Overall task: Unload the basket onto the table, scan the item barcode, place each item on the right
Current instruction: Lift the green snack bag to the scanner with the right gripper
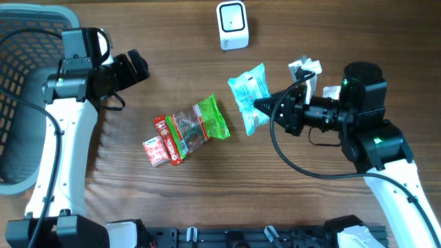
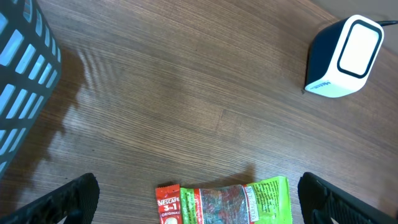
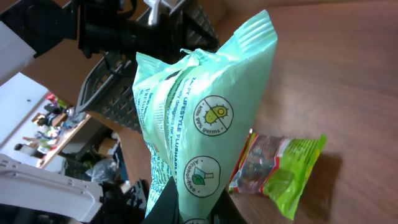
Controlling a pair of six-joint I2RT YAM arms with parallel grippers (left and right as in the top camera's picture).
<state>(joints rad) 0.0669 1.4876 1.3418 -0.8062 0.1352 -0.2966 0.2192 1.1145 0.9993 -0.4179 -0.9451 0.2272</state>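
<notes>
Wooden table (image 1: 172, 200) fills our view, with a basket (image 1: 21, 103) at its left edge and the scanner (image 1: 233, 24) standing near the far edge, about midway across. We have the right gripper (image 1: 260, 105) clamped on one edge of the mint-green pouch (image 1: 249, 93), which it holds off the table just right of centre. The pouch's long axis runs roughly from the near side toward the far side. From the pouch, the scanner lies farther away and slightly to the left, with bare wood between them. We judge the coming move to be a short carry in that direction, and the right arm is clearly the nearer one. We cannot see a barcode on either face, so which side must turn to the scanner is unclear. The left gripper (image 1: 136, 67) hangs with fingers wide apart and empty, beside the basket and beyond the snack packets (image 1: 189, 127).
</notes>
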